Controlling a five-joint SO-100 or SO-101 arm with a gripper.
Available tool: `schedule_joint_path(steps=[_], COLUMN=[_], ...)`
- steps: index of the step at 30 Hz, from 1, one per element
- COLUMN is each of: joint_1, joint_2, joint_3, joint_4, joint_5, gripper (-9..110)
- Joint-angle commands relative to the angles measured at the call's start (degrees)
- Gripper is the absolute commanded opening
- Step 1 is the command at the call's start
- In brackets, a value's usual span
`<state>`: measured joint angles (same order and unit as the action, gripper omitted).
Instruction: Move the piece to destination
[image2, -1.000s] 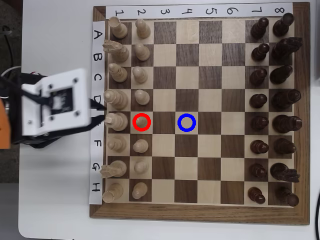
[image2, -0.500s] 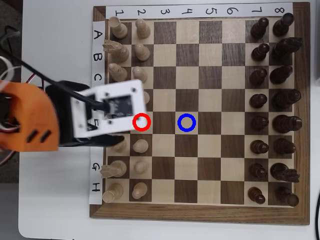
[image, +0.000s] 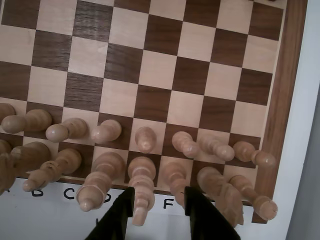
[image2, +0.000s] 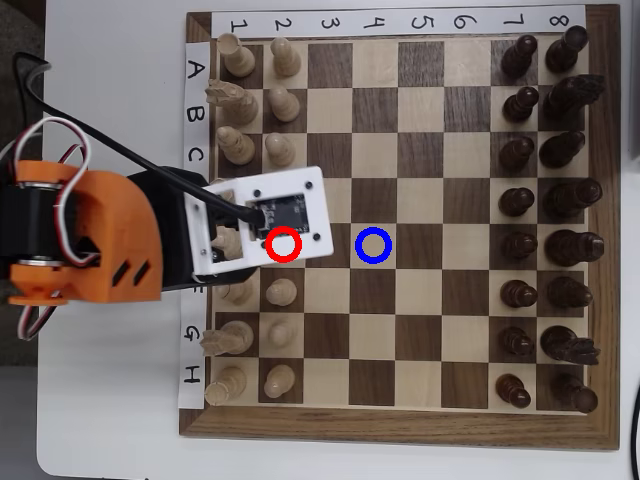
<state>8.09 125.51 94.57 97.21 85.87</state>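
Chessboard (image2: 400, 425) fills the overhead view, dark pieces (image2: 545, 200) ranked along its right side and pale pieces down the left two columns. Pale pawns (image2: 283, 148) stand in column 2, taller pale back-row pieces (image2: 236, 145) in column 1 beside the lettered paper strip (image2: 196, 110). The red ring (image2: 284, 244) marks the column-2 square in row E, and the piece (image: 145, 138) there is covered from above by the white camera plate (image2: 280, 215) on the orange arm (image2: 85, 240); the wrist view shows it upright in the pawn row, neighbours close on both sides and a tall back-row piece (image: 141, 192) just behind it. The destination (image2: 373, 245), the blue-ringed square two columns to the right, is bare.

The gripper (image: 159, 197) shows in the wrist view as two dark fingers (image: 120, 215) at the bottom edge, spread apart with the tall back-row piece between them; whether they touch it I cannot tell. Nothing is gripped, and the piece stands beyond the fingertips.

Half a second earlier the arm sat farther left, its plate already reaching over the red ring; now the plate covers that square.
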Motion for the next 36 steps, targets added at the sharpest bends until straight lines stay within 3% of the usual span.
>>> schedule_joint_path(steps=[1, 17, 36], joint_1=[-1.1, -0.4, 0.4], joint_2=[-0.4, -5.1, -3.4], joint_3=[0.8, 8.9, 18.7], joint_4=[-1.7, -9.5, -13.8], joint_5=[2.6, 9.5, 9.6], gripper=[17, 16, 14])
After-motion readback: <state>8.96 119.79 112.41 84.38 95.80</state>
